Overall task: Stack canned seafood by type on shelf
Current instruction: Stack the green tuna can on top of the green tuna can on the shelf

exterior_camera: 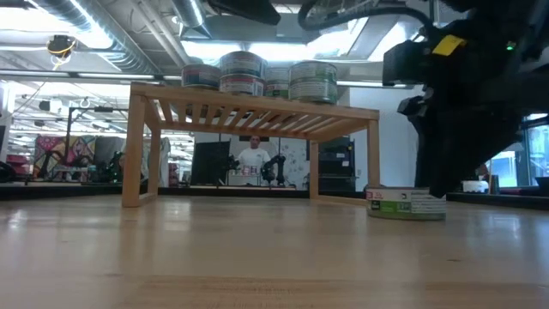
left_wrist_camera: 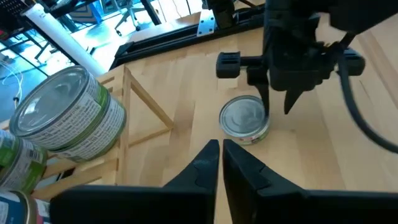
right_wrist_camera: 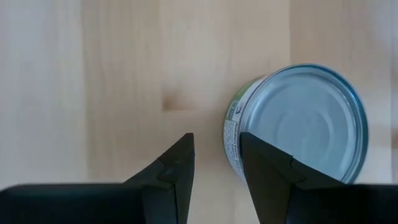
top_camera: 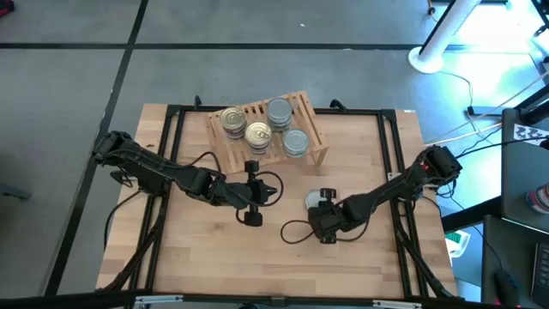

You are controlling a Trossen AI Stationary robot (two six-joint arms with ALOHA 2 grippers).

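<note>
A silver-topped tin (top_camera: pixel 319 199) (right_wrist_camera: pixel 298 127) stands on the table, right of and nearer than the wooden shelf (top_camera: pixel 304 107) (exterior_camera: pixel 257 116). On the shelf stand tins, some stacked two high, showing two gold tops (top_camera: pixel 232 118) (top_camera: pixel 258 133) and two silver ones (top_camera: pixel 279 110) (top_camera: pixel 295 142). My right gripper (top_camera: pixel 326 219) (right_wrist_camera: pixel 216 155) points down just beside the lone tin, slightly open, with bare wood between its fingers and the tin outside them. My left gripper (top_camera: pixel 264 190) (left_wrist_camera: pixel 221 149) hovers shut near the table's middle, pointing toward that tin (left_wrist_camera: pixel 244 117). My right gripper stands with the outer side of one finger (right_wrist_camera: pixel 264 165) right at the tin's labelled wall (right_wrist_camera: pixel 231 134), coming from above. I cannot tell whether the finger touches the wall. The tin stands flat on the table.
Black frame rails (top_camera: pixel 176 137) run along the table's left, far and right sides. Cables (top_camera: pixel 292 232) loop near both grippers. Bare wood lies along the near half of the table (top_camera: pixel 257 266). A person shows far behind the shelf (exterior_camera: pixel 254 159).
</note>
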